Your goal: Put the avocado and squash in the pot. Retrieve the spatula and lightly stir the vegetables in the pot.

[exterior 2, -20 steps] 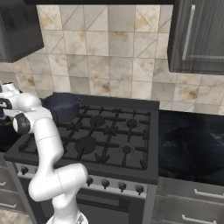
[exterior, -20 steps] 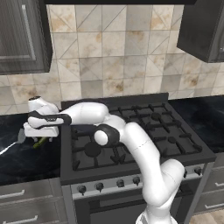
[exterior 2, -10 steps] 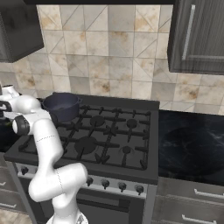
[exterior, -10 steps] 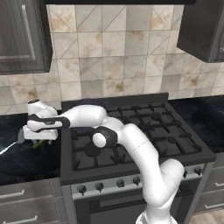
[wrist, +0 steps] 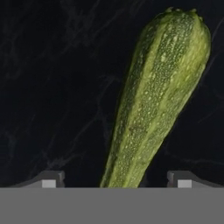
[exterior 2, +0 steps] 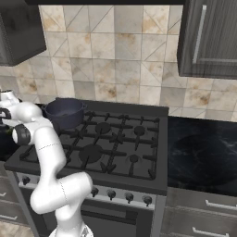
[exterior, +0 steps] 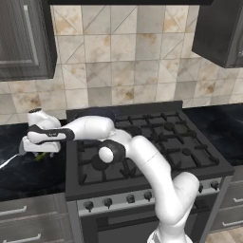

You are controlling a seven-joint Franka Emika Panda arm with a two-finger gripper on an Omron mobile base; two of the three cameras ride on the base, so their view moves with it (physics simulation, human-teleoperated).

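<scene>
The squash [wrist: 157,96], long and speckled green, lies on the black counter and runs down between my two finger tips. My gripper [wrist: 114,179] straddles its lower end, open, with a gap showing on each side. In the left base view the gripper [exterior: 41,152] is low over the counter left of the stove, and a bit of the green squash [exterior: 42,155] peeks out beneath it. The dark blue-grey pot [exterior 2: 65,112] stands on the stove's back left burner. The avocado is out of view, and the spatula lies on the counter just left of my gripper.
The black stove [exterior: 156,142] with its grates lies to the right of my hand, and my arm reaches across its left side. Dark counter [exterior 2: 203,152] runs on both sides of the stove. Cabinets [exterior: 23,38] hang above the tiled wall.
My hand has come down toward the counter over the squash. The fingers have drawn in slightly. The base has not moved.
</scene>
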